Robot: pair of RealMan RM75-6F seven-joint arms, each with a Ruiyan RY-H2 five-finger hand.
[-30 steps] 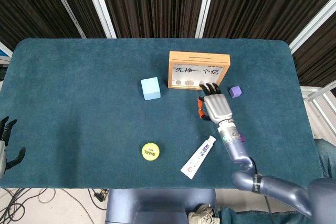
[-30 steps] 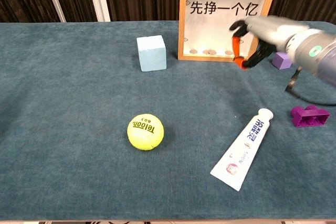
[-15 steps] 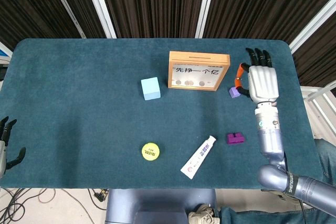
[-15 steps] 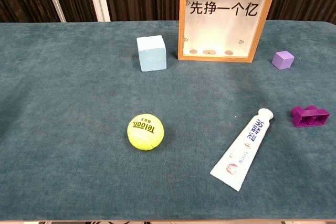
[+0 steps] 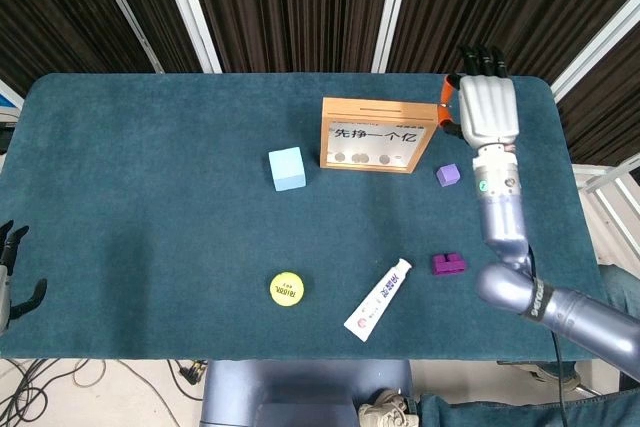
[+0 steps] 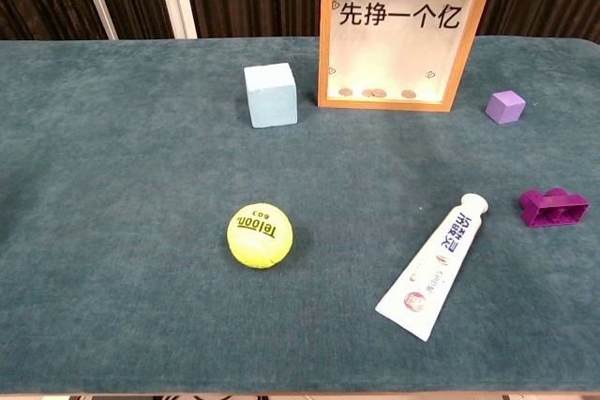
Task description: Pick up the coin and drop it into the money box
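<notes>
At the far left edge of the head view, the left hand (image 5: 10,272) was held higher than the table (image 5: 150,197) top, its dark fingers apart and holding nothing. On the teal cloth a yellow tennis ball (image 6: 260,234) sat toward the near side, and a light blue cube (image 6: 271,95) stood farther back, just left of the money box (image 6: 407,30). The money box, a wooden frame with a clear front, stood upright near the far side of the table; several coins (image 6: 375,93) lay on its floor behind the pane. A white tube (image 6: 435,265) lay tilted on the cloth in front of it, to the right of the ball. A small purple cube (image 6: 505,106) sat to the right of the box, and a purple brick (image 6: 553,206) lay nearer the front. The right hand (image 5: 485,107) was raised beside the upper right corner of the money box, back facing the camera, fingers extended side by side and the orange-tipped thumb turned toward the box. Whether a coin was pinched there could not be told; no loose coin showed on the table.
</notes>
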